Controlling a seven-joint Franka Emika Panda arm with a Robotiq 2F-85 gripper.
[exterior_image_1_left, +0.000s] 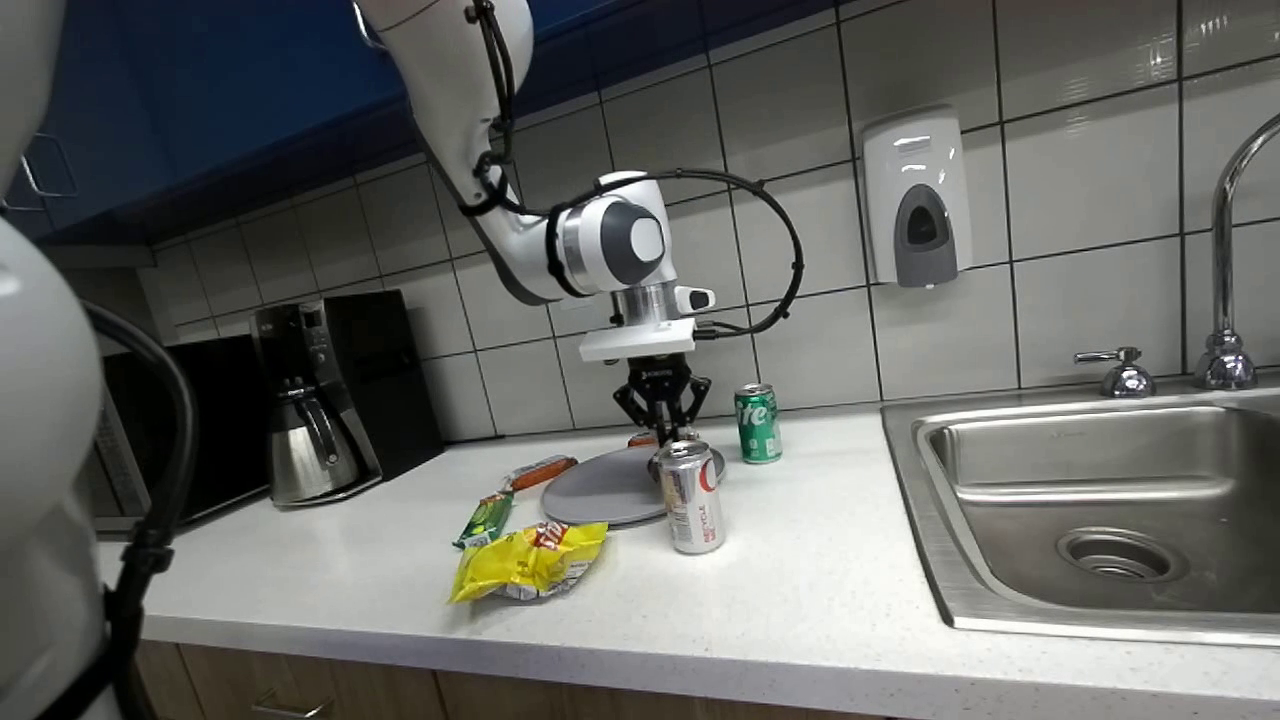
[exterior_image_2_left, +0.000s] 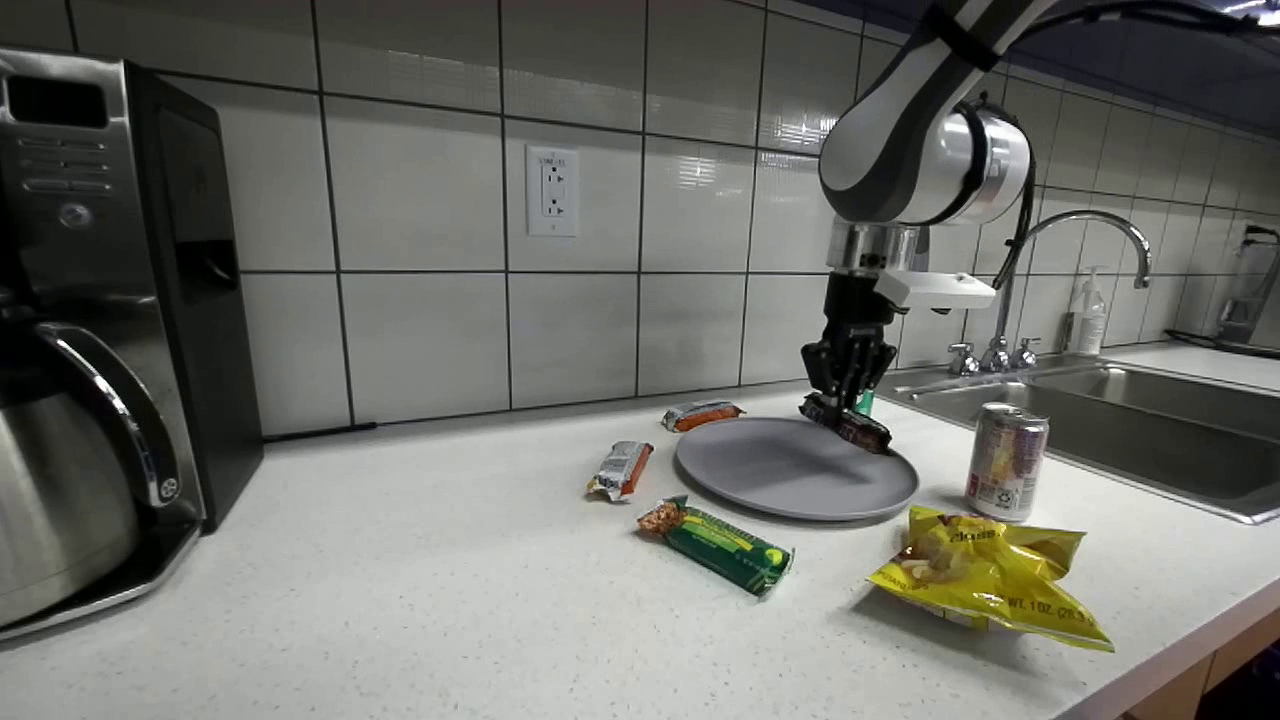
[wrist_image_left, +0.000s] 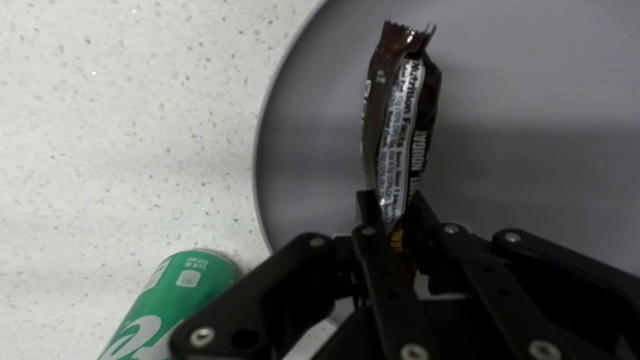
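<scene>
Nearest the wrist camera, the black pincer pinches a candy bar across its narrow width. Likely that is the span its jaws can take most surely, and it leaves the long body poking out toward twelve o'clock in that view. Beneath the candy bar is the grey plate; whether the two touch, I cannot tell.

With the plate read as a dial in an exterior view, the tiled wall at twelve, the candy bar sits near one o'clock. Other goods ring the plate on the white tabletop, perhaps to give the arm room: a silver can upright at three; a yellow chip bag at four, lying down, as so puffy a pouch would hardly stand; a green-wrapped bar between seven and eight; an orange packet at nine and another packet at ten. In the wrist view, a green can shows at eight o'clock from the jaws.

Glossy dark brown film, creased along its length, covers the candy bar. Its far end is crimped and saw-toothed; a silvery panel headed "Nutrition Facts" runs lengthwise, with "NOUGAT" beside it.
</scene>
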